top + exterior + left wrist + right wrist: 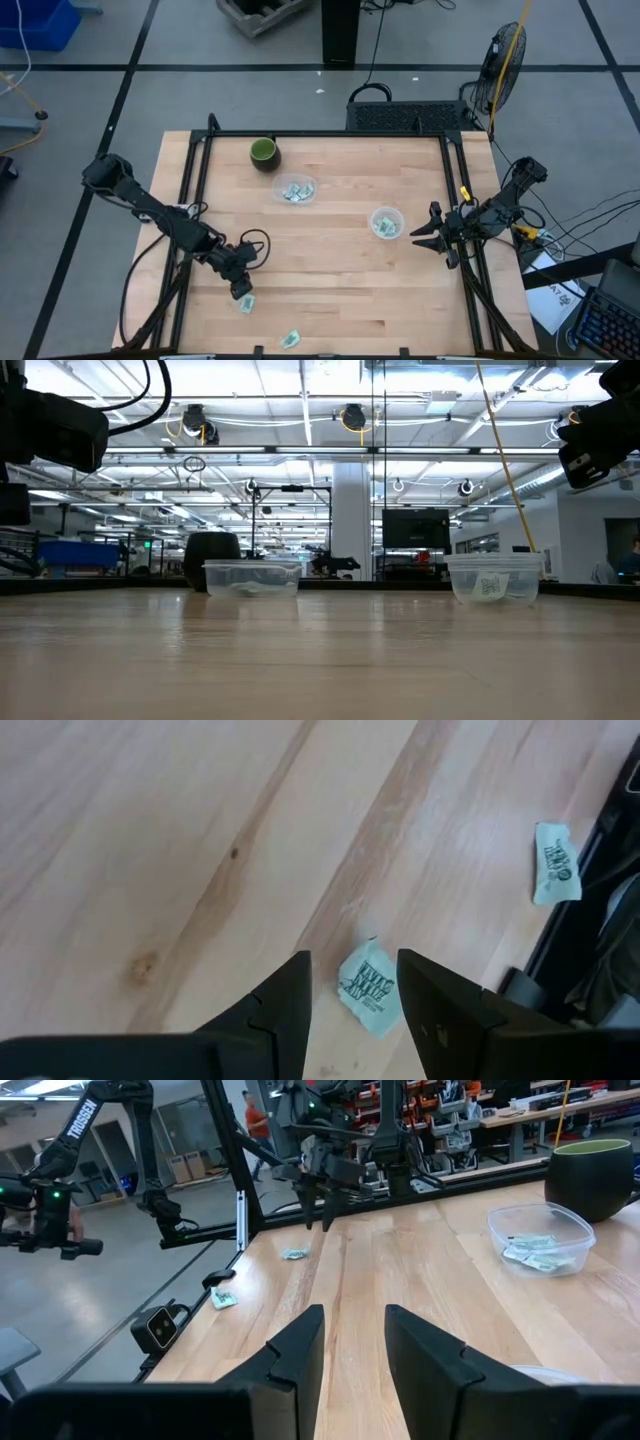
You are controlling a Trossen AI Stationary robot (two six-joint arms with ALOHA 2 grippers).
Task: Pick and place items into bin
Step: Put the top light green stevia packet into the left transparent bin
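Near the counter's (330,270) front-left corner, the left tool (352,992) hangs open over a pale green packet (368,986), its lower edge visible between the fingers. A second packet (290,340) lies nearer the front edge. The right tool (354,1342) waits open beside a clear container (386,222), whose packets are hard to count.

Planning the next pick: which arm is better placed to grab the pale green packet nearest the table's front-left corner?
Left. The left gripper hangs open right over that pale green packet, fingers either side. The right gripper waits at the far right edge, beside a clear round container.
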